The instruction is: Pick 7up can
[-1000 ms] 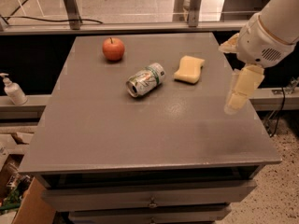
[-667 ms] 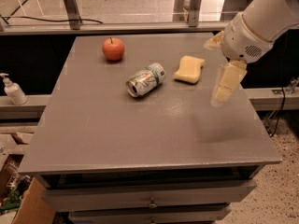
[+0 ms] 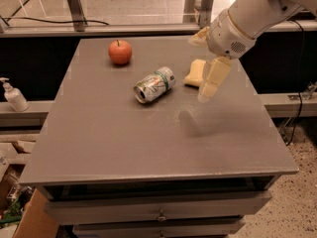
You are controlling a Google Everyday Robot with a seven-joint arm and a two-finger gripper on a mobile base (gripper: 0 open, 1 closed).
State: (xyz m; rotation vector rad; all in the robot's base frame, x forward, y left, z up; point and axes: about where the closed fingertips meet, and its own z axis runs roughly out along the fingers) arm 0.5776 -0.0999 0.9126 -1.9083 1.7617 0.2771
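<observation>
Leftward, toward the 7up can (image 3: 154, 85), is where the claw (image 3: 210, 81) has travelled over the last second. Earlier it hung well to the can's right, far apart from it. Now it hangs above the counter (image 3: 148, 148) near the can's right side in the camera view, in front of the yellow sponge (image 3: 194, 72), which it partly hides. Its shadow falls on bare surface nearer the camera than the can. The claw touches nothing and carries nothing, and it is wide open.

The can has not shifted. It lies on its side, one round end turned toward the camera and to the left. The red apple (image 3: 120, 52) sits beyond the can and to its left, apart from it, also unmoved.

Judged from this, the approach is under way and the grasp has not begun. The claw has yet to close the remaining gap to the can and come down. Lying on its side, the can may roll if nudged.

As for containers, whether the can is opened cannot be told. Below the can, the counter's drawers (image 3: 158, 208) are shut and their contents hidden. A pump bottle (image 3: 13, 96) stands far to the can's left, off the counter.
</observation>
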